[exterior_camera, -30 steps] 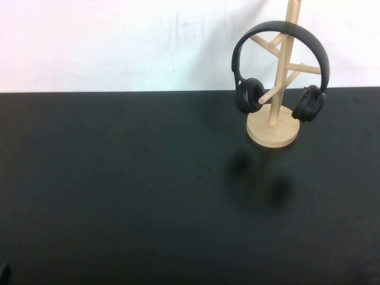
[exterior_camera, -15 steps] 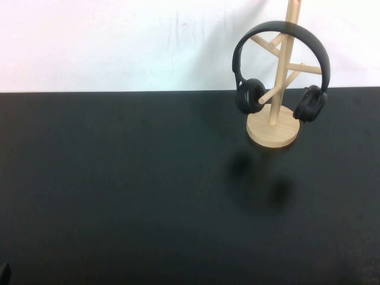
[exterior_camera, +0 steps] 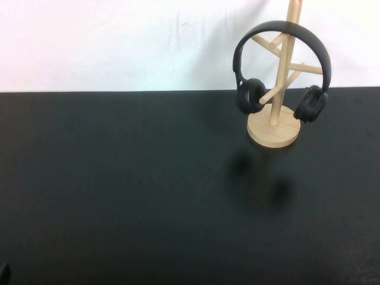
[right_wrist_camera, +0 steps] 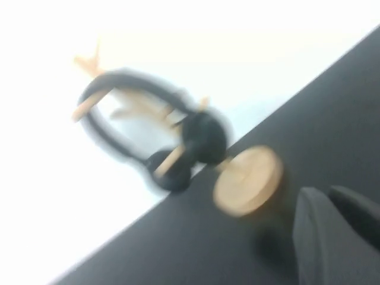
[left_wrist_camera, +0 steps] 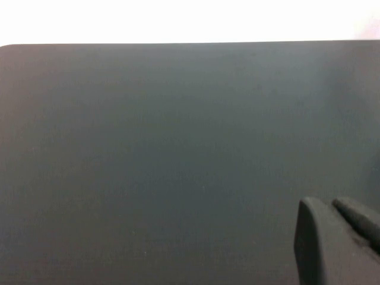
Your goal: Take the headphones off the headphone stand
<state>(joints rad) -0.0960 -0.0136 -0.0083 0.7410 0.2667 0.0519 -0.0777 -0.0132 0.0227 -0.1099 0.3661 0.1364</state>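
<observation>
The black headphones (exterior_camera: 250, 95) hang on the light wooden headphone stand (exterior_camera: 273, 132) at the back right of the black table. The headband loops over the pegs and an ear cup hangs on each side of the pole. The right wrist view shows the headphones (right_wrist_camera: 205, 138) and the stand's disc base (right_wrist_camera: 248, 180), blurred, some way ahead of my right gripper (right_wrist_camera: 329, 199). It is shut, empty and touches neither. My left gripper (left_wrist_camera: 329, 205) is shut and empty over bare table. Neither arm reaches into the high view.
The black table (exterior_camera: 119, 178) stretches wide in front of the stand, with a white wall (exterior_camera: 119, 41) behind its far edge. A small dark part (exterior_camera: 3, 273) shows at the high view's bottom left corner.
</observation>
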